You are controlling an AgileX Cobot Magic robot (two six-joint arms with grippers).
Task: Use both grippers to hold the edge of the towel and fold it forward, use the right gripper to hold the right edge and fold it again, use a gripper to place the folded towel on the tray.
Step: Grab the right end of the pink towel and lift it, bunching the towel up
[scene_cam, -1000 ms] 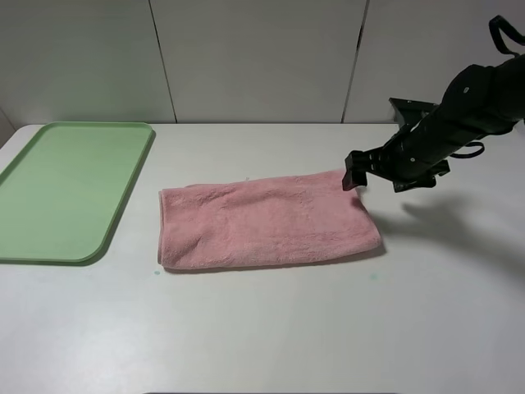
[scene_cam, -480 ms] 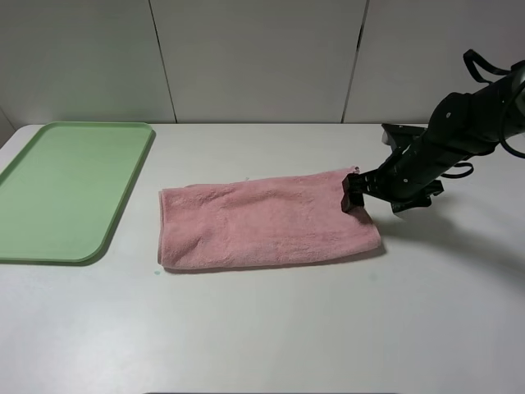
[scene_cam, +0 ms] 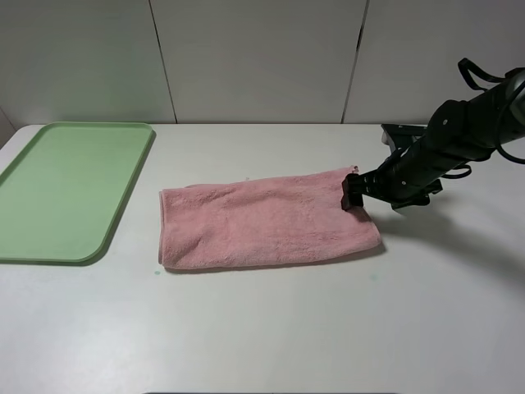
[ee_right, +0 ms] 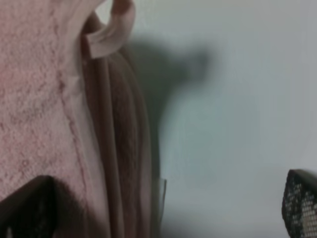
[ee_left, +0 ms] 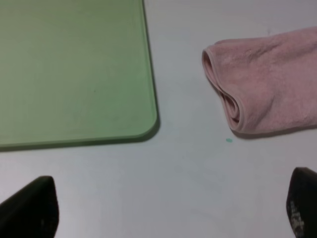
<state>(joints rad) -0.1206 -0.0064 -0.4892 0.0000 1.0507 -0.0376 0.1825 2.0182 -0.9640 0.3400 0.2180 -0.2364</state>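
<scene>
Jaws on the left gripper (ee_left: 165, 210) and the right gripper (scene_cam: 353, 195) are gaping wide, holding nothing. The pink towel (scene_cam: 262, 222) is lying folded once, and the right gripper is hovering at its right edge (scene_cam: 371, 215). The second fold and the green tray (scene_cam: 66, 189), left of the towel, are waiting.
</scene>
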